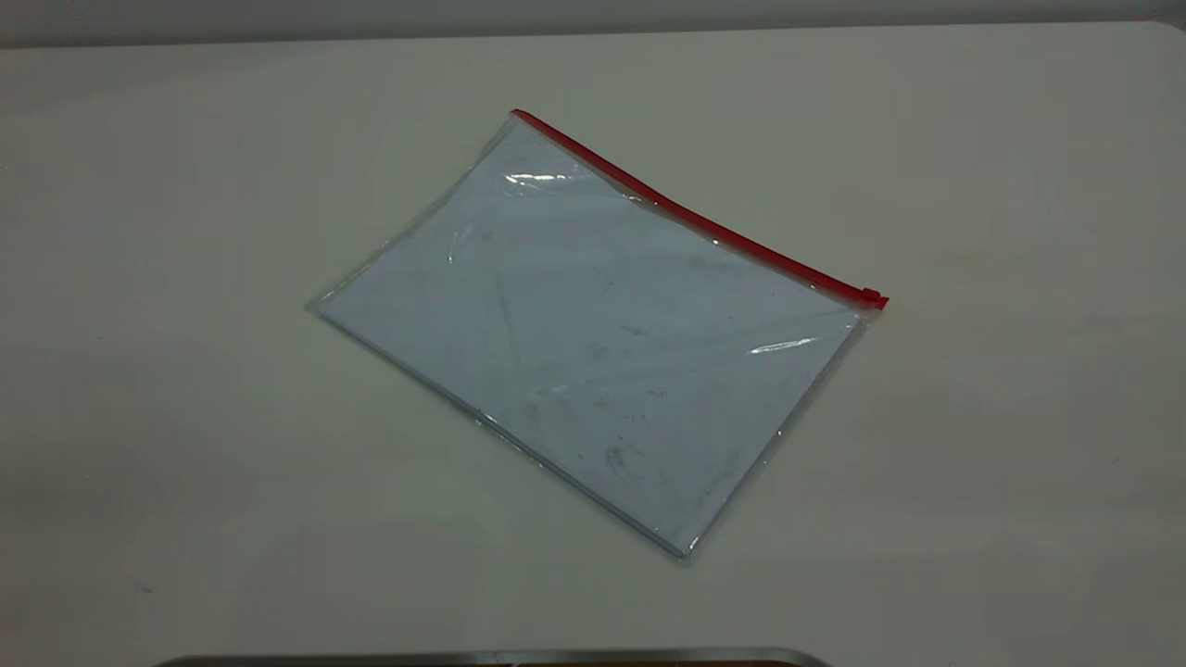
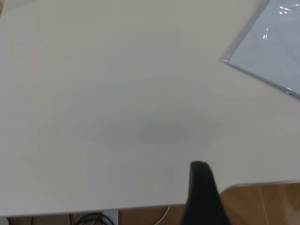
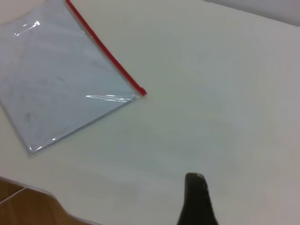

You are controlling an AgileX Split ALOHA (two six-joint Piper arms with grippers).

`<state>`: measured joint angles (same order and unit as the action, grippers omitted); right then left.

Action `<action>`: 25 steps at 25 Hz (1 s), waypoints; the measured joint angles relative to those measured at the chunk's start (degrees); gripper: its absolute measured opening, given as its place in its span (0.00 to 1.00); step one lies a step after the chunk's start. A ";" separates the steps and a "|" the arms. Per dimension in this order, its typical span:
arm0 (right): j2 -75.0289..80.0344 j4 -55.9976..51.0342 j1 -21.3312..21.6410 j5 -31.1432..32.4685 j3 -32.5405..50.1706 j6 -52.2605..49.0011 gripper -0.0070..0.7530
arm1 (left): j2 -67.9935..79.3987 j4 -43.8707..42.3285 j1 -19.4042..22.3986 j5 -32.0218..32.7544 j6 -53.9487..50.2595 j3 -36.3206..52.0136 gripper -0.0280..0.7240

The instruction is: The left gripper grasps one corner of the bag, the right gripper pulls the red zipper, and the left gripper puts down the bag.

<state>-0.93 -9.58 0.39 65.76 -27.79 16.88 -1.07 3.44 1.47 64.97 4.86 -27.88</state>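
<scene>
The left gripper (image 2: pixel 202 197) shows only as one dark finger at the bottom of its wrist view, hanging over bare table (image 1: pixel 185 278) with a corner of the bag (image 1: pixel 593 343) at the upper right; I cannot tell how its fingers stand. The bag lies flat in the middle of the exterior frame, turned at a slant, nothing holding it. It is clear plastic with what looks like a pale sheet inside, scuffed and glinting in two spots. The red zipper (image 1: pixel 695 218) runs along its upper-right edge, and the slider (image 1: pixel 872 297) sits at the right end of that strip. The right gripper (image 3: pixel 197 199) is likewise one dark finger near the bottom of its view, well apart from the bag; its spread I cannot tell either.

Lying so, this fits a bag waiting to be gripped at a corner, or one already zipped and set down. Whether the seal is closed, I can't make out.
</scene>
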 joint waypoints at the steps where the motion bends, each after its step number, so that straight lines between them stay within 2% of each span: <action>1: 0.00 0.85 0.00 -0.20 0.00 -1.11 0.77 | 0.00 0.00 0.00 0.00 0.00 0.00 0.81; 10: 0.00 8.14 0.00 -0.72 0.11 -12.07 0.77 | 0.00 0.00 0.00 0.00 0.00 0.00 0.81; 25: 0.00 8.60 0.00 -0.72 0.18 -12.59 0.77 | 0.00 0.00 0.00 0.00 0.00 0.00 0.81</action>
<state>-0.93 -0.98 0.39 65.04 -27.61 4.29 -1.07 3.44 1.47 64.97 4.86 -27.88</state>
